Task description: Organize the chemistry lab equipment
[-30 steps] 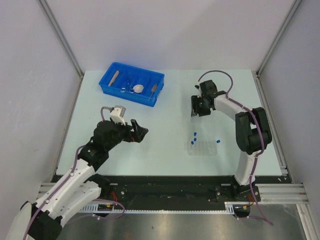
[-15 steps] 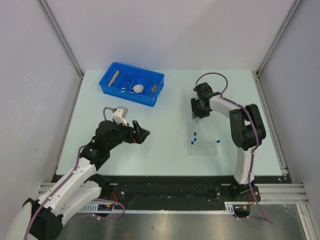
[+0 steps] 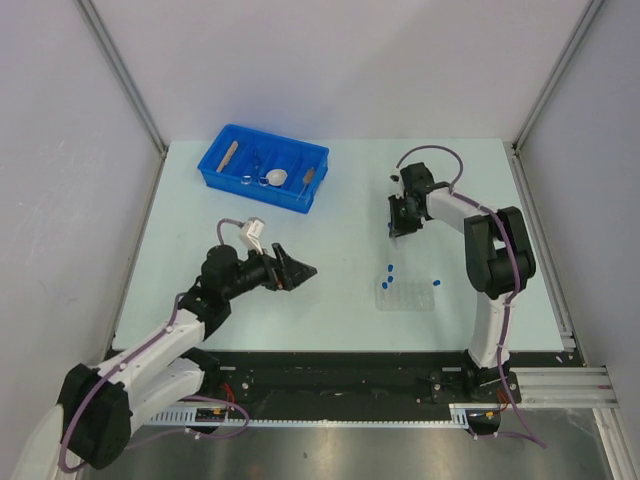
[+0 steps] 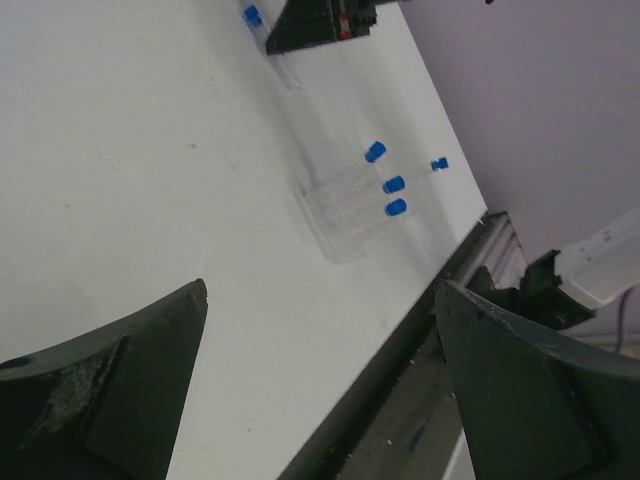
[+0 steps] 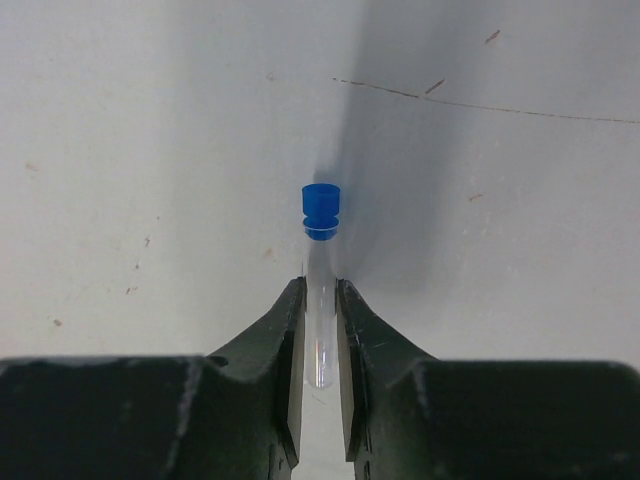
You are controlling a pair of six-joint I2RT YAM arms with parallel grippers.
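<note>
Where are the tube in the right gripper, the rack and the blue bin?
tube [image 5: 320,262]: right wrist view, clear body below the cap.
rack [image 3: 405,297]: top view, middle of its top face.
bin [image 3: 250,192]: top view, near wall.

We were in a robot lab cell: a pale surface [image 3: 330,230] walled by grey panels [image 3: 330,60] on metal framing [image 3: 122,75], holding blue-capped tubes [image 3: 388,269] and a clear rack [image 3: 405,297].
</note>
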